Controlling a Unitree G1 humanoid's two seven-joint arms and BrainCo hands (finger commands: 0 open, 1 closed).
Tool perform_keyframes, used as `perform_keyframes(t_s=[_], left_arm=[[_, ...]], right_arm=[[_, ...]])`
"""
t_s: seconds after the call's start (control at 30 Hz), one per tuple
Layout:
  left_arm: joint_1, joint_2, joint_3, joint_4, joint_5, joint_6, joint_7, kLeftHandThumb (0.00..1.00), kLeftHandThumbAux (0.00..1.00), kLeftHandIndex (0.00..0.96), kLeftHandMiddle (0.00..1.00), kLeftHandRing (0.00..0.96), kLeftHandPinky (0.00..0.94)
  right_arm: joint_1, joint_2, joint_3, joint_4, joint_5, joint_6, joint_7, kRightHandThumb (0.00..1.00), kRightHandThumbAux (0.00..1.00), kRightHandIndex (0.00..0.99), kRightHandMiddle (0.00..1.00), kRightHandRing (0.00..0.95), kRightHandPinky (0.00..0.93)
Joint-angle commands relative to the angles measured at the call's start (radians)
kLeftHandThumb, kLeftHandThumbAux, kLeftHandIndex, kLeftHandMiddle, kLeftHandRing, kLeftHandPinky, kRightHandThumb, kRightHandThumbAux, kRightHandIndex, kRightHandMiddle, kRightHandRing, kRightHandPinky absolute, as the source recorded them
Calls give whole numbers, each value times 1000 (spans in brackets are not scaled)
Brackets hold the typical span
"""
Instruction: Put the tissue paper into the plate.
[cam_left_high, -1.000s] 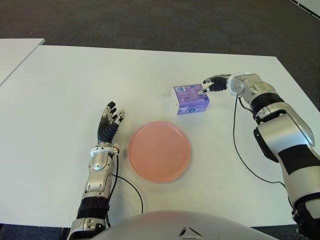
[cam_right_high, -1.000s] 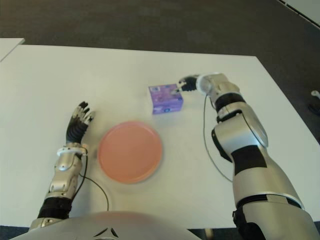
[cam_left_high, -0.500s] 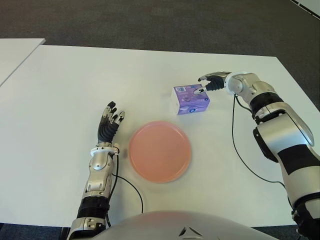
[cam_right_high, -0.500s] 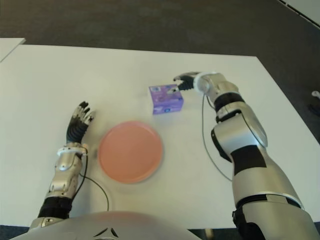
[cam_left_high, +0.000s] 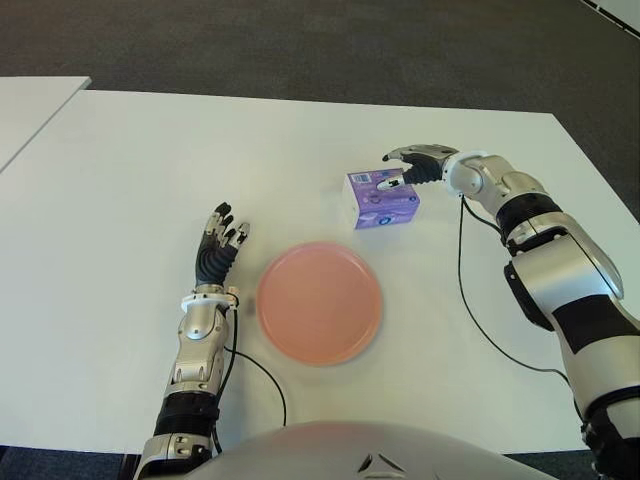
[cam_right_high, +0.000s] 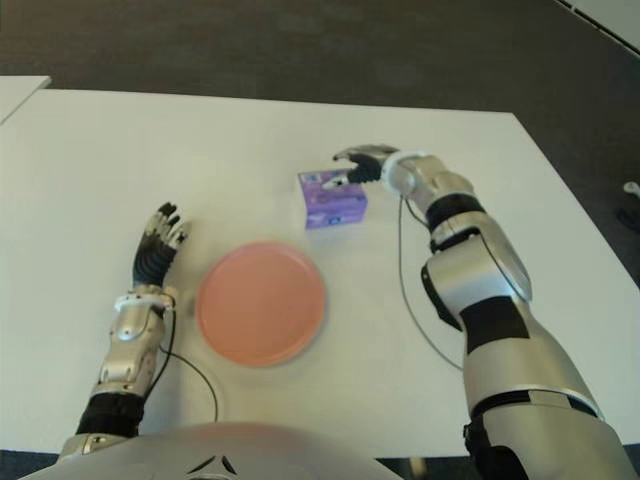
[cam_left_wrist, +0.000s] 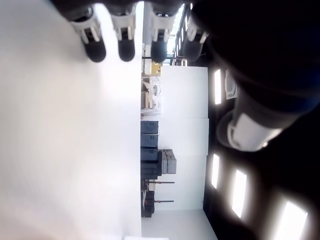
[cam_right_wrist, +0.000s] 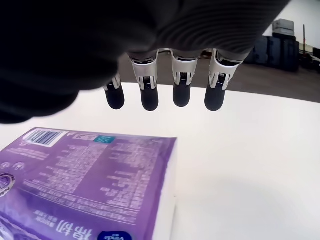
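A purple pack of tissue paper (cam_left_high: 379, 199) lies on the white table (cam_left_high: 130, 180), beyond the pink plate (cam_left_high: 319, 301) and a little to its right. My right hand (cam_left_high: 410, 163) hovers over the pack's far right corner, fingers (cam_right_wrist: 149, 94) stretched out and open above the pack (cam_right_wrist: 85, 180), holding nothing. The plate holds nothing. My left hand (cam_left_high: 218, 245) shows to the left of the plate, fingers pointing away from me and spread.
A second white table's corner (cam_left_high: 35, 105) shows at the far left, across a narrow gap. Dark carpet (cam_left_high: 300, 40) lies beyond the table's far edge. A black cable (cam_left_high: 475, 300) hangs from my right arm over the table to the plate's right.
My right hand has reached leftward over the top of the tissue pack and its fingers have stayed spread. The pack, the plate and my left hand have not moved.
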Motion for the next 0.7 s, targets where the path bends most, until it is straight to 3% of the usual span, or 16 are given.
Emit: perform_keyframes(t_s=[0.03,0.33,0.7], left_arm=[[3,-3,-2,20,-5,6,-13,0,595,0,0,0,0],[-4,-3,-3,32,1,1,-6,0,595,0,0,0,0],[-6,-3,-7,34,5,3,-4,0,594,0,0,0,0]], right_arm=[[23,3,19,-11,-18,-42,-42,455,148,0,0,0,0],[41,-10,58,-43,-52,-125,-130,460,134,0,0,0,0],[60,-15,123,-74,-115,-175,-169,459,140,0,0,0,0]])
